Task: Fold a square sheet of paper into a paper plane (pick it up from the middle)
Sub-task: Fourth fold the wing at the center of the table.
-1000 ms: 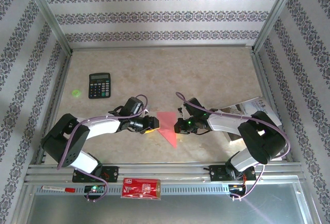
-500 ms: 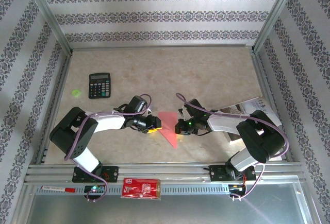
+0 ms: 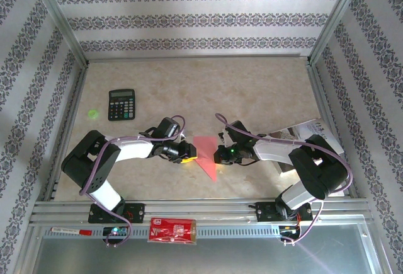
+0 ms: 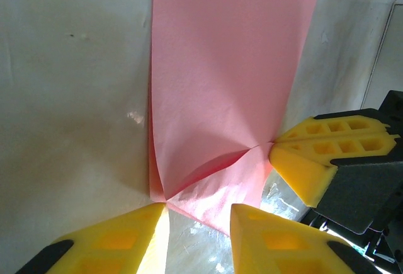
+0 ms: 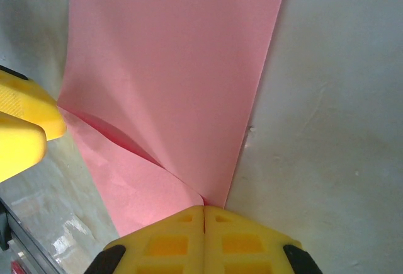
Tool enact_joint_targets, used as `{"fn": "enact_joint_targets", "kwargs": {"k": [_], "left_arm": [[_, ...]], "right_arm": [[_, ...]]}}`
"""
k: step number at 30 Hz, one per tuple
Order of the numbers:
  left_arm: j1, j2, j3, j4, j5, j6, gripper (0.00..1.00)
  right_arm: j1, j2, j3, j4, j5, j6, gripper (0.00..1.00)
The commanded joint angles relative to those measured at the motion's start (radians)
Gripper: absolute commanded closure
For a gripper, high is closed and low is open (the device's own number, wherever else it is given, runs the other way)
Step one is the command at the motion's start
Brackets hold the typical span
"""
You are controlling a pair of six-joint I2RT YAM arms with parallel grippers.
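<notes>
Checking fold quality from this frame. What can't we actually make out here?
- Top view: pink sheet creases too small to read; its side edges covered by the left claw and right claw.
- Both wrist views: sheet's far end cut off by the top edge.
- Top view: white leaflet partly hidden under the right arm.
- Top view: calculator display too small to read.

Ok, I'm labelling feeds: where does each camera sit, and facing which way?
Top external: above and behind, looking down on the table; left arm and right arm show.
Left wrist: behind the left gripper, facing the pink paper.
Right wrist: behind the right gripper, facing it oppositely.
Shared: the paper; each wrist view sees the other gripper.
</notes>
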Motion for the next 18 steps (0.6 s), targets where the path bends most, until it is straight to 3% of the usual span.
{"fn": "enact_joint_targets", "kwargs": {"k": [1, 18], "left_arm": [[-0.014, 0.018, 0.016, 0.018, 0.014, -0.004, 0.71], [-0.014, 0.029, 0.035, 0.023, 0.020, 0.007, 0.76]], "right_arm": [[-0.010, 0.008, -0.017, 0.002, -0.004, -0.012, 1.00], [-0.014, 0.016, -0.011, 0.003, -0.012, -0.018, 1.00]]}}
